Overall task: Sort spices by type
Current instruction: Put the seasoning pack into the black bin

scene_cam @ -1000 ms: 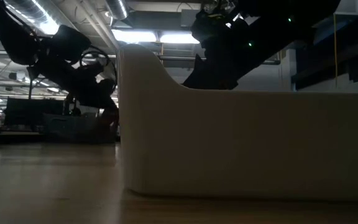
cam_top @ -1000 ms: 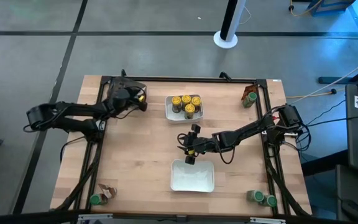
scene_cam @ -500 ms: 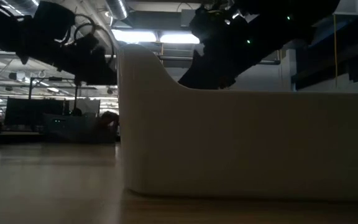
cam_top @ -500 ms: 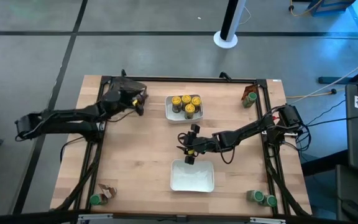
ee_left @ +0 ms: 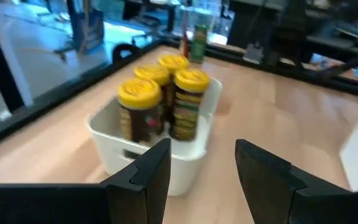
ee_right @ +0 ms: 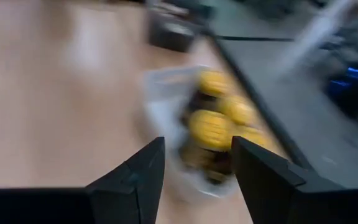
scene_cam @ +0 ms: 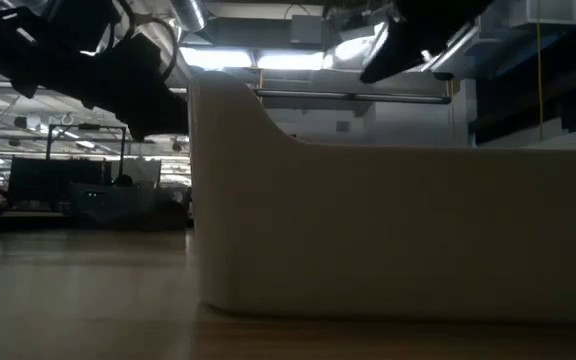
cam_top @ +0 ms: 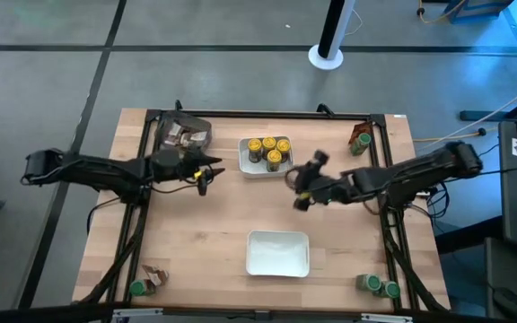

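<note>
Several yellow-lidded jars (cam_top: pixel 267 151) stand in a white tray (cam_top: pixel 248 166) at the far middle; they also show in the left wrist view (ee_left: pixel 166 102) and, blurred, in the right wrist view (ee_right: pixel 219 115). Brown packets (cam_top: pixel 185 135) lie in the dark bin (cam_top: pixel 170 126) at the far left. My left gripper (cam_top: pixel 206 175) (ee_left: pixel 201 149) is open and empty, left of the jar tray. My right gripper (cam_top: pixel 296 188) (ee_right: pixel 197 146) is open and empty, in the air just right of and nearer than that tray.
A second white tray (cam_top: pixel 278 253) (scene_cam: pixel 388 230) sits near the front middle. A green-lidded jar and packet (cam_top: pixel 360 141) are at the far right corner. Another green jar (cam_top: pixel 137 289) and a packet (cam_top: pixel 157 276) sit near left. Two green jars (cam_top: pixel 377 286) sit near right.
My left gripper has swung from over the dark bin toward the near edge and the right, turning to face the jar tray. My right gripper has risen from above the near white tray and gone toward the far edge and right, up beside the jar tray.
</note>
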